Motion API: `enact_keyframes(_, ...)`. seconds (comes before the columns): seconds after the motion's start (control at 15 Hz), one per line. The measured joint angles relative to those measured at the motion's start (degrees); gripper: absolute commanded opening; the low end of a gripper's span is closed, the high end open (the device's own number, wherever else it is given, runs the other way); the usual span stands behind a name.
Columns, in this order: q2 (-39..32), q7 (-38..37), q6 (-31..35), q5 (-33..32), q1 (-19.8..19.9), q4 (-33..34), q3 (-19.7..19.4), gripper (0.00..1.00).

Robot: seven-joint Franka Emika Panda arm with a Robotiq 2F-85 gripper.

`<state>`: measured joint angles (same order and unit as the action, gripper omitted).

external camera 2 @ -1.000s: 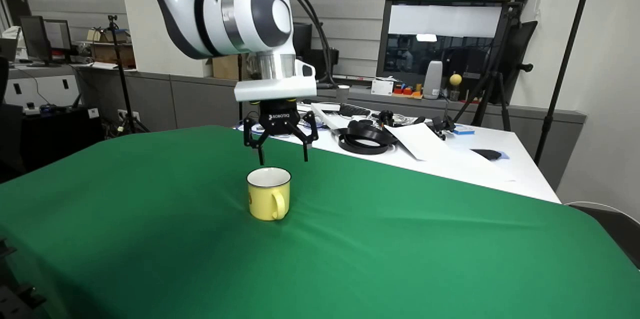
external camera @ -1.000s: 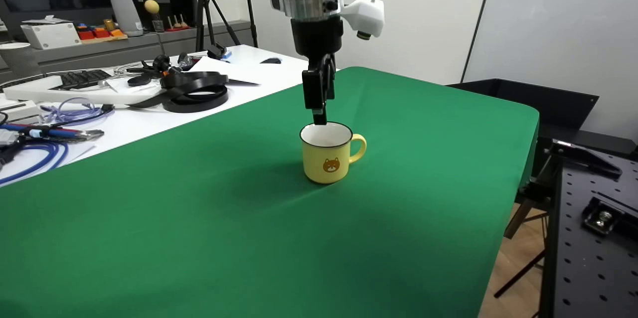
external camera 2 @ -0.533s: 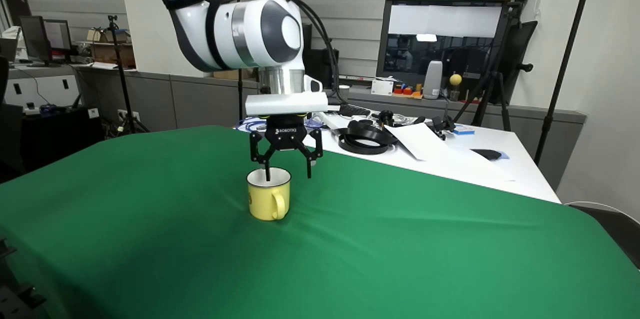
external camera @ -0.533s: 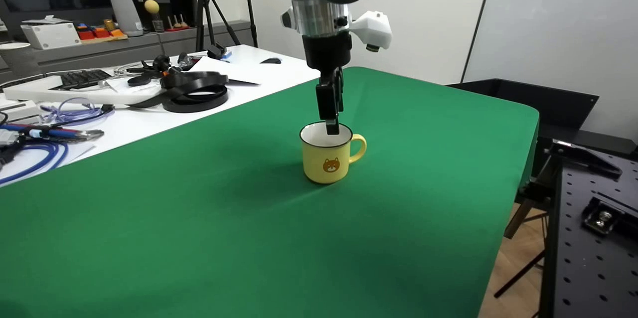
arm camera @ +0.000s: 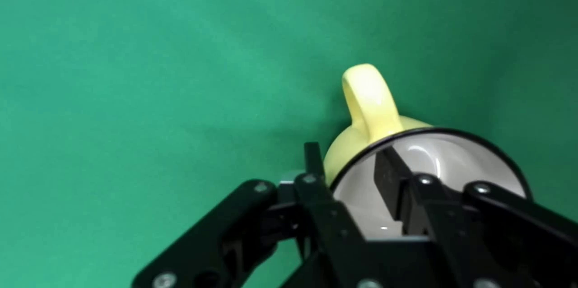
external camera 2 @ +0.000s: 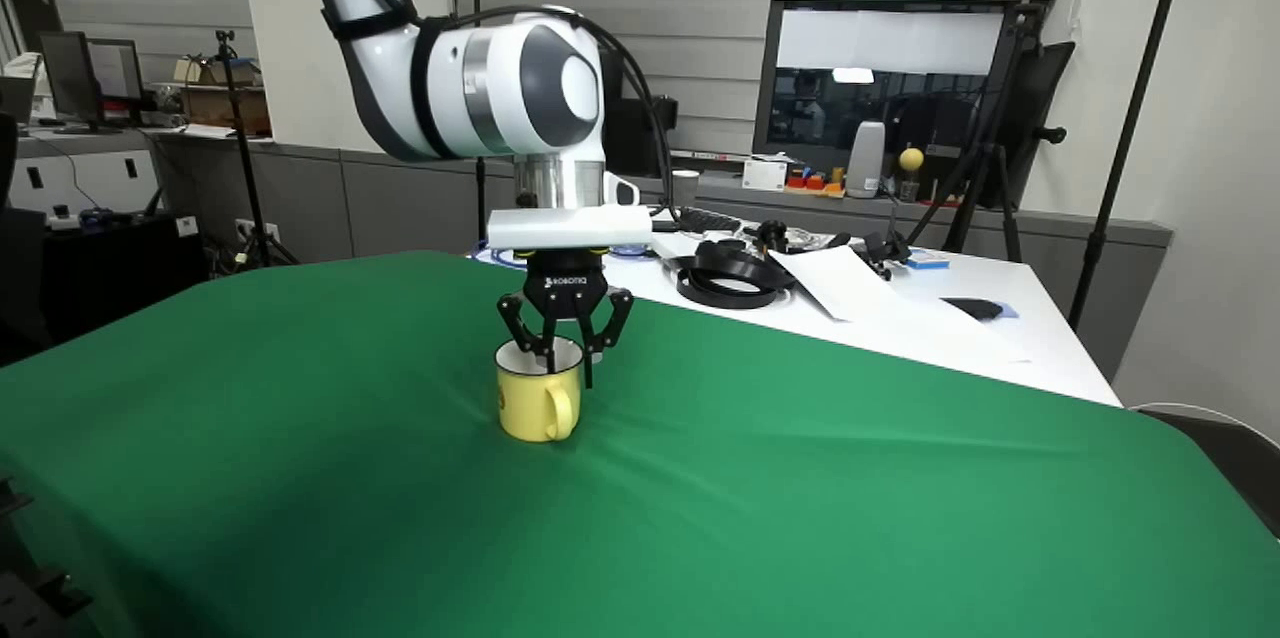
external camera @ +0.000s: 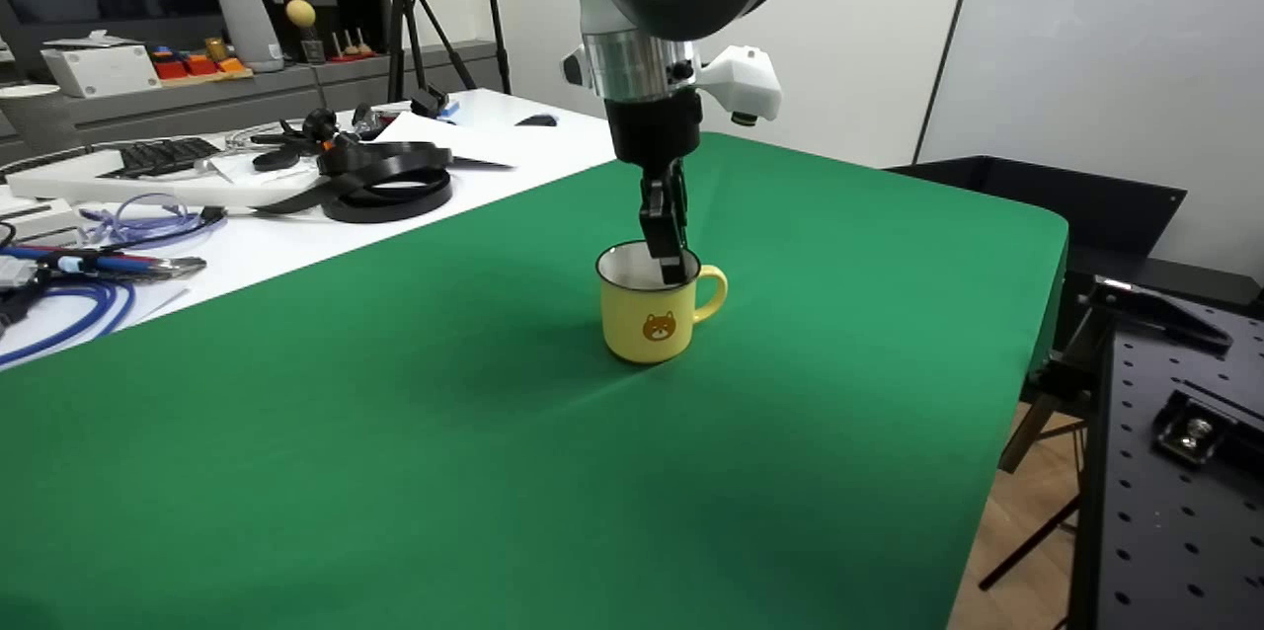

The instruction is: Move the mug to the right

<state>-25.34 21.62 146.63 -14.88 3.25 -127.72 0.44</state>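
The yellow mug [external camera: 627,324] stands upright on the green cloth, its bear mark facing forward in an exterior view and its handle [arm camera: 372,105] at upper left in the wrist view. Over its rim sits my gripper [external camera 2: 570,376], jaws part-way apart. One finger [arm camera: 388,179] reaches inside the mug, beside the pale inner wall. Outside the wall, near the handle, is the other finger [arm camera: 313,157]. The mug's wall lies between them, with a gap still visible at the inner finger. Whether the outer finger touches the mug I cannot tell.
The green table cover [external camera: 395,502] spreads around the mug. A white desk [external camera 2: 930,338] adjoins it, holding cables, a keyboard and black straps [external camera: 390,186]. A black perforated metal surface [external camera: 1175,511] stands beyond the table's edge.
My gripper has come down from above the mug, putting one finger inside it, and its fingers have drawn closer together. The mug stands almost where it was, shifted very slightly.
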Motion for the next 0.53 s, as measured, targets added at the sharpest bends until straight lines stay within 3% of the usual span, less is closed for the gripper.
enact_keyframes(0.13, 0.02, 0.11, 0.00, 0.00, -0.19, 0.16, 0.22, 0.00)
enact_keyframes(0.53, 0.31, 0.85, -0.28, 0.57, 0.18, 0.15, 0.70, 0.03)
